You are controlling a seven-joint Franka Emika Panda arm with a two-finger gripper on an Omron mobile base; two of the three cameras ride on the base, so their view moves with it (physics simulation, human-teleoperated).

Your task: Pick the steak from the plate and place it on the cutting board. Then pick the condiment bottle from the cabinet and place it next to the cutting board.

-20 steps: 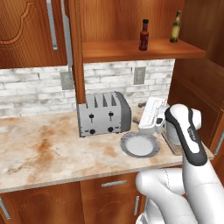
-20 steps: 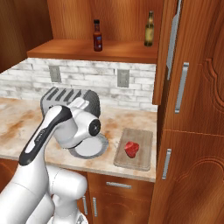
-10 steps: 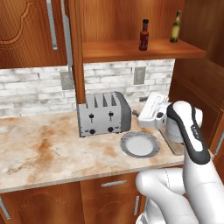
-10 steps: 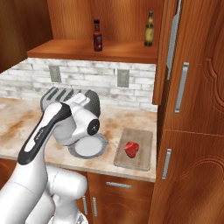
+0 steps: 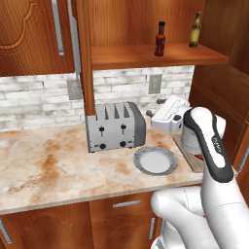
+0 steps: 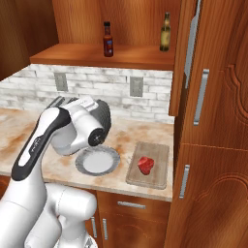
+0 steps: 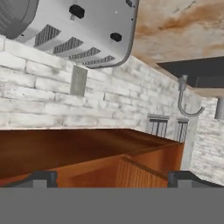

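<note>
The steak (image 6: 146, 164) lies on the cutting board (image 6: 156, 175), to the right of the bare plate (image 6: 98, 160). The board (image 5: 187, 154) is partly hidden behind my arm. My gripper (image 5: 154, 107) hangs open above the counter between toaster and board, holding nothing and pointing at the back wall. The hand view is rolled over, and the gripper (image 7: 113, 179) shows its fingertips (image 7: 41, 178) wide apart. The condiment bottle (image 5: 160, 39) stands on the open shelf of the cabinet (image 5: 146, 57), well above the gripper (image 6: 58, 101). From the right, the bottle (image 6: 108, 39) stands left of centre on the shelf (image 6: 72, 52).
A grey toaster (image 5: 115, 127) stands left of the plate (image 5: 155, 161), against the brick wall. A taller olive-green bottle (image 5: 195, 30) shares the shelf to the right. A tall cabinet with metal handles (image 6: 201, 97) borders the counter on the right.
My hand has lifted a little from the counter and turned up toward the wall, the forearm swinging right. Steak, plate and bottles have not moved.
</note>
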